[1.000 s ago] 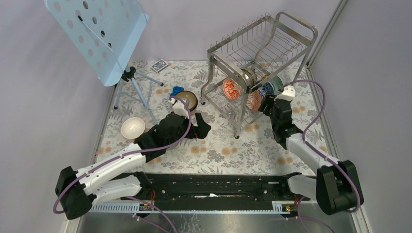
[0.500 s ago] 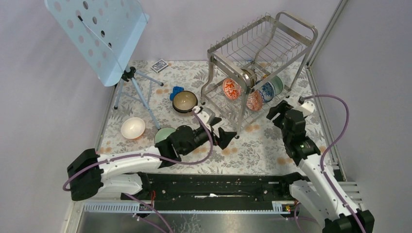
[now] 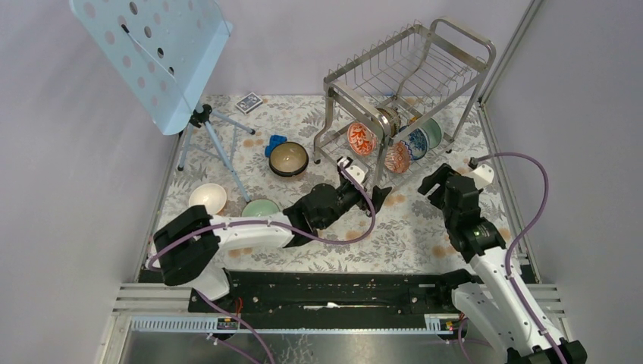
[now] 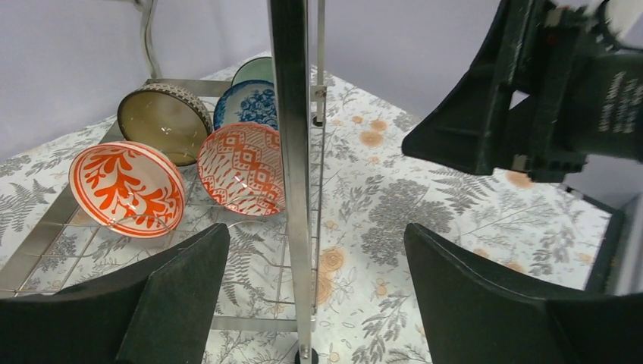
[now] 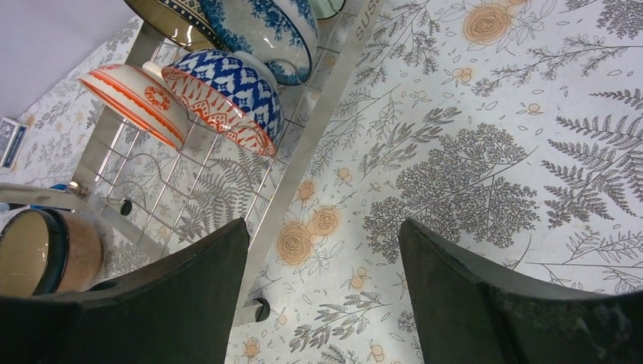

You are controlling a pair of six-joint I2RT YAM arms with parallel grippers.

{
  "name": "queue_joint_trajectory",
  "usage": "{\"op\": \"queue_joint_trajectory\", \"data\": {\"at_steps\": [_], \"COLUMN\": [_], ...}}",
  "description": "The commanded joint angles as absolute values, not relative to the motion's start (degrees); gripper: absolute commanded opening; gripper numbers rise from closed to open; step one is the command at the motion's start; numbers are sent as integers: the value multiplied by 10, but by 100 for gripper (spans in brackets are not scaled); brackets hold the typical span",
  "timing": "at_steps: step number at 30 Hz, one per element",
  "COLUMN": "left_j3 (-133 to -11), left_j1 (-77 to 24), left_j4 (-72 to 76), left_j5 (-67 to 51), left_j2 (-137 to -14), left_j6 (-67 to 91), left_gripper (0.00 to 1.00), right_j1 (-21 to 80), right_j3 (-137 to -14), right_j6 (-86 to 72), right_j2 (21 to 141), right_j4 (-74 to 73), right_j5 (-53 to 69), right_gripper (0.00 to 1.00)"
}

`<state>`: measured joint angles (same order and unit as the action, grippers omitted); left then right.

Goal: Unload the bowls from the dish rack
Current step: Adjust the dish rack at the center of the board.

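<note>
The dish rack (image 3: 409, 83) stands at the back right, and several bowls lean on its lower tier: orange-red fern (image 4: 127, 188), orange-red geometric (image 4: 241, 168), blue-and-white (image 4: 246, 105), brown with tan inside (image 4: 163, 121), pale green (image 4: 258, 70). Three bowls sit upright on the table: dark brown (image 3: 289, 158), pale green (image 3: 260, 208), white (image 3: 207, 198). My left gripper (image 3: 368, 187) is open and empty at the rack's front leg (image 4: 292, 152). My right gripper (image 3: 438, 179) is open and empty, a little right of the rack, over the mat.
A pale blue perforated music stand (image 3: 155, 53) on a tripod (image 3: 208, 144) occupies the back left. A card deck (image 3: 248, 101) and a small blue object (image 3: 275, 142) lie on the floral mat. The rack's rubber foot (image 5: 258, 309) is below my left gripper. Walls close in on both sides.
My left arm has swung right from the dark brown bowl to the rack's front leg, uncovering the pale green bowl. My right gripper has drawn back from the rack's bowls and opened wider.
</note>
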<state>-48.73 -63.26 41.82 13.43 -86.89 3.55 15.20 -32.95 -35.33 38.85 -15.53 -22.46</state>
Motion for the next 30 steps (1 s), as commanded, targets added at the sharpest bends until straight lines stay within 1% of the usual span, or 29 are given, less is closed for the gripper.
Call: {"op": "queue_joint_trajectory", "data": {"at_steps": [1, 5, 10, 13, 19, 22, 24, 27, 30], "left_j3": [-528, -537, -539, -534, -532, -533, -533, -528, -524], "left_j1": [-629, -616, -597, -594, -588, -587, -588, -587, -587], "left_j4": [482, 497, 514, 523, 524, 521, 517, 514, 503], "left_j5": [167, 190, 180, 181, 185, 189, 192, 193, 196], "left_j2": [-903, -921, -933, -936, -942, -939, -936, -930, -922], "left_j6": [19, 30, 51, 51, 48, 49, 52, 57, 61], "left_gripper": [86, 72, 52, 44, 35, 35, 34, 34, 34], "right_j1": [149, 149, 149, 146, 115, 69, 32, -16, -26], "right_j3": [-375, -394, -428, -449, -496, -490, -475, -451, -441], "right_j6": [-367, -367, -375, -367, -347, -335, -339, -329, -251], "right_j2": [403, 421, 462, 491, 556, 580, 597, 626, 668], "right_j4": [-161, -141, -102, -76, -54, -15, 35, 131, 252], "right_j5": [-254, -290, -330, -357, -386, -398, -384, -331, -298], "right_gripper": [80, 80, 80, 80, 80, 81, 81, 80, 80]}}
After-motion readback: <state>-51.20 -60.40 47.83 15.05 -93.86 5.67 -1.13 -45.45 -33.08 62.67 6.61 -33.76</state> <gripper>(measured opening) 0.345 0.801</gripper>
